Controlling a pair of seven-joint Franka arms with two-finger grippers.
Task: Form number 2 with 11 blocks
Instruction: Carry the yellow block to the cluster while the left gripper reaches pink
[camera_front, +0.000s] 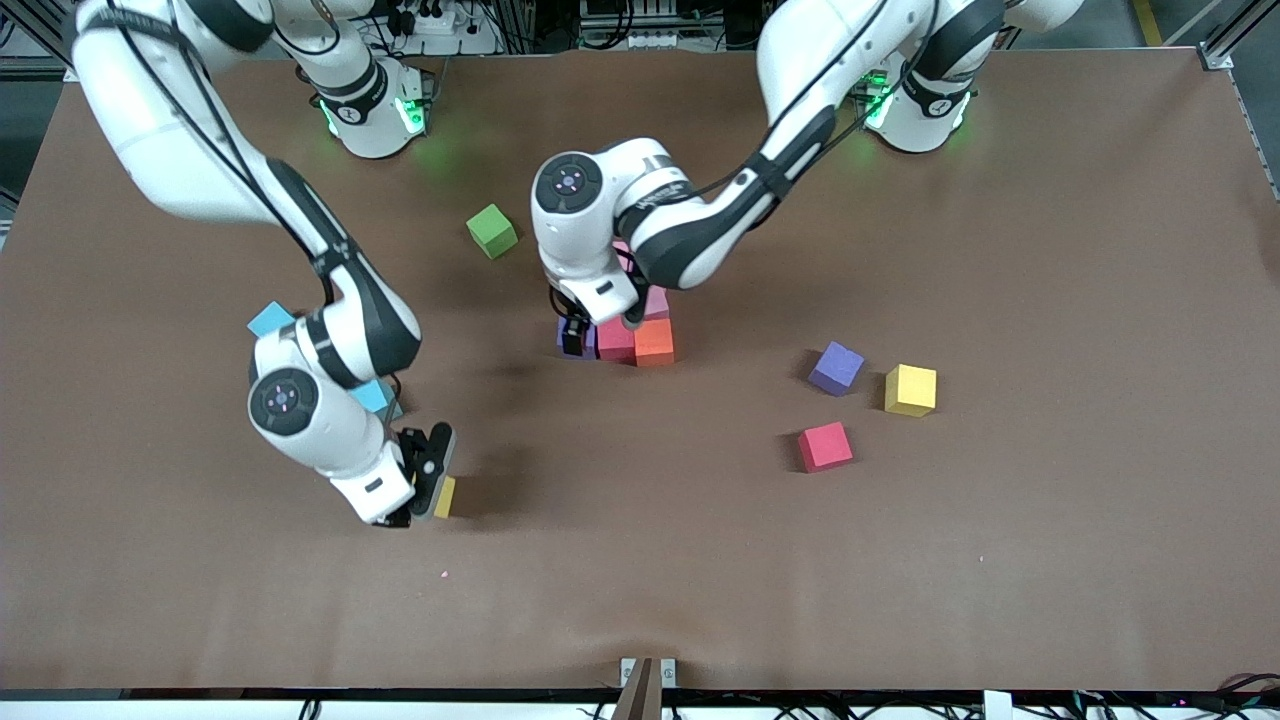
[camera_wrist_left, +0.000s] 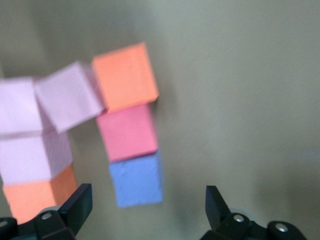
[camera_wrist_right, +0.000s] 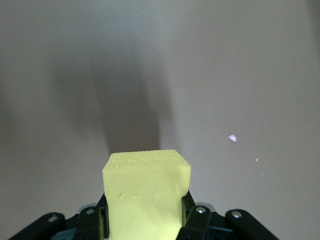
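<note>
Fingers of my right gripper (camera_wrist_right: 145, 222): clamped on a yellow block (camera_wrist_right: 146, 192), low over bare table (camera_front: 640, 600) toward the right arm's end. Fingers of my left gripper (camera_wrist_left: 145, 207): apart and empty, over the partial number 2 (camera_front: 630, 330) at table centre, where pink, orange and purple cubes stand joined. Loose stock: purple cube (camera_front: 836, 368), second yellow cube (camera_front: 910, 389), red cube (camera_front: 825, 446), two light blue cubes (camera_front: 270, 319), green cube (camera_front: 492, 231). Step in hand, by my judgement: delivery of the held block. Next move calls for the left arm to clear, then square placement.

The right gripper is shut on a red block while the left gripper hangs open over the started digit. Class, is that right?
Not quite. The block in the right gripper is a yellow block, as the right wrist view shows. The left gripper does hang open over the started digit.
</note>
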